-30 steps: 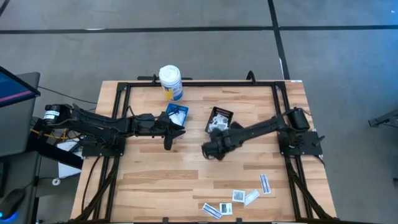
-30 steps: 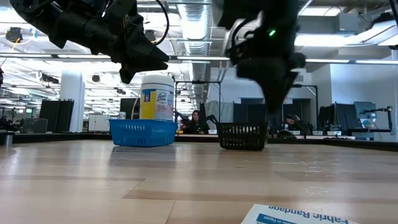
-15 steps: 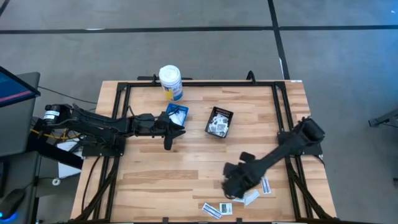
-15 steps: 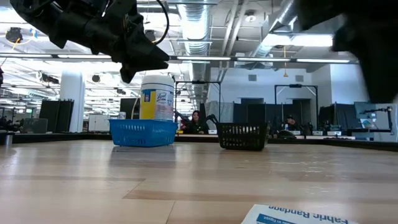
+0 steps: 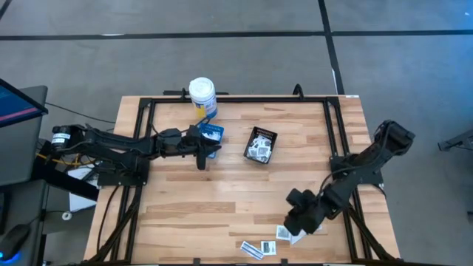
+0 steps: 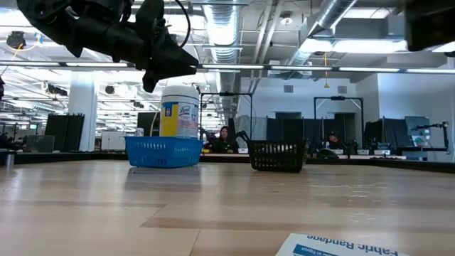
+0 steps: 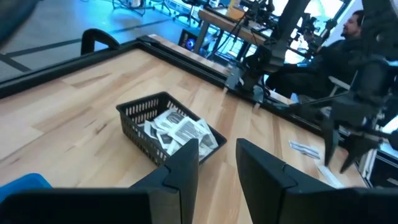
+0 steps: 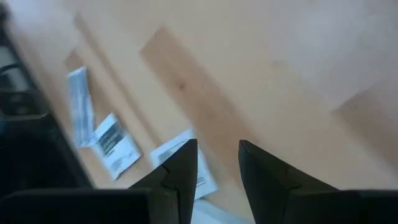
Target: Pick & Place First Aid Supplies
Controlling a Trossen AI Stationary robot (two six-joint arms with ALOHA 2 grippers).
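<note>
Right claw [image 5: 297, 219]: low over the near right part of the tabletop [image 5: 222, 199], fingers [image 8: 180, 165] parted by a narrow gap, nothing between them.
Left claw [image 5: 201, 157]: waiting by the blue tray [image 5: 212, 134], fingers likewise slightly parted and empty.
First aid supplies: loose packets [image 5: 284, 232] lie flat on the wood just beside the right claw; a further lot [image 7: 180, 132] already sits in the black basket [image 5: 260, 144].

Risks, as judged:
- Packets lie close together, possibly overlapping; the overhead view is too coarse to be sure. A grasp could take two, or nudge neighbours toward the tabletop edge.
- Thin flat paper gives little to pinch; fingers may skid off.

Other items: white bottle [image 5: 202, 97] behind the blue tray; black frame rail [image 5: 344, 185] near the right arm. The route to the basket looks unobstructed.
</note>
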